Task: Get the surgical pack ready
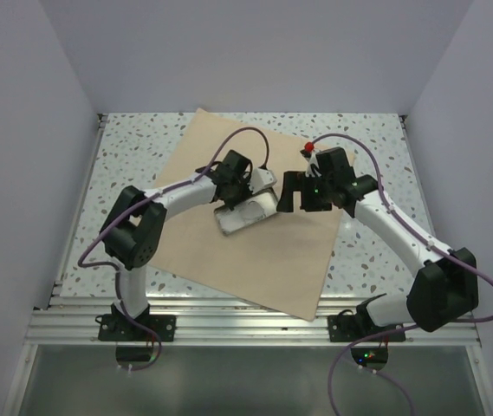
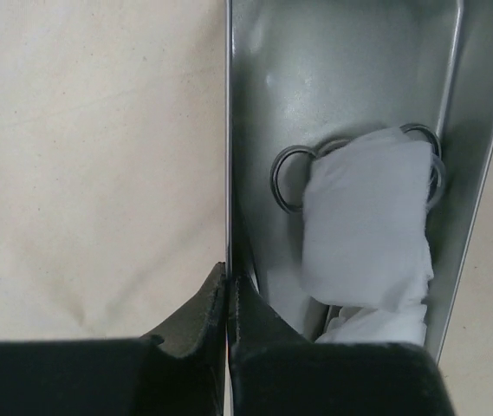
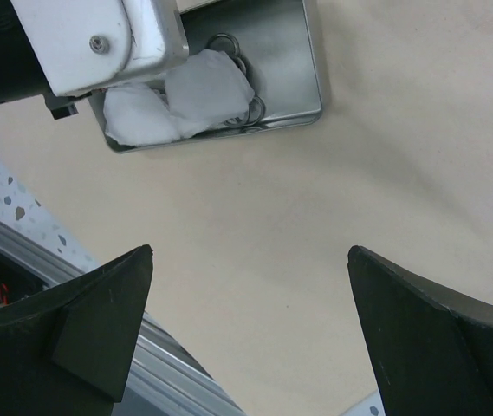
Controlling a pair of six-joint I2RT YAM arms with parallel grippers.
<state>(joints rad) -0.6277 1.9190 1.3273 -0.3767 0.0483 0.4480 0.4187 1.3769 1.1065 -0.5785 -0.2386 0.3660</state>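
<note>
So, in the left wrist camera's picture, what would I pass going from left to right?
The tan cloth → the left fingers pinching one wall of the metal tray → a steel ring handle → white gauze → the tray's other wall.

Tray (image 1: 244, 217) mid-cloth (image 1: 263, 260): raised obstacle on flat sheet. Left fingers (image 2: 196, 322) clamped on tray's long wall. Left arm (image 3: 99, 39) overhangs one end of tray, barring approach from above there. Inside tray, gauze (image 2: 367, 225) and scissor rings (image 2: 282, 178) crowd that end; other end bare steel, room to reach in. Right fingers (image 3: 99, 303) spread wide over bare cloth just beside tray, gap between them unobstructed. Worktop (image 1: 125, 156) strips free left of and beyond cloth. Booth walls (image 1: 21, 130) hem three sides.
</note>
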